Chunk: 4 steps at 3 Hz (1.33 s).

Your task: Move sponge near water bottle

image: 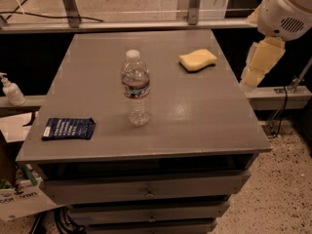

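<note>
The pale-yellow sponge [198,60] lies flat on the grey table [195,116], at the far right part of its top. The clear water bottle [135,88] with a white cap and a coloured label band stands upright near the middle of the table, well to the left of the sponge and nearer the front. My gripper [258,62] hangs off the table's right edge, to the right of the sponge and apart from it, under the white arm housing [287,9]. It holds nothing that I can see.
A dark blue packet [68,128] lies at the front left of the table. A white pump bottle [10,90] stands on a ledge to the left. A rail with metal posts [194,4] runs behind the table. Drawers sit below the tabletop.
</note>
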Each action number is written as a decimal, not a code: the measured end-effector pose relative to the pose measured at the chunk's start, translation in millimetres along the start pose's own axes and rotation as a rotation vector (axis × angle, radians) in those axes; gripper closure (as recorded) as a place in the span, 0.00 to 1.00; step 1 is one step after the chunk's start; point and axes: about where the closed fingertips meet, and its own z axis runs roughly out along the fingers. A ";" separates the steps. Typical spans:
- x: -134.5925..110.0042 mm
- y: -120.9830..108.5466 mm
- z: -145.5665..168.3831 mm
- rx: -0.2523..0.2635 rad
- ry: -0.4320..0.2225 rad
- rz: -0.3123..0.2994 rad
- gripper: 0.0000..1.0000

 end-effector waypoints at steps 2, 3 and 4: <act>-11.9 -59.4 32.0 0.017 -0.164 0.132 0.00; -14.7 -71.1 46.7 -0.002 -0.210 0.185 0.00; -15.9 -76.9 60.8 -0.020 -0.236 0.221 0.00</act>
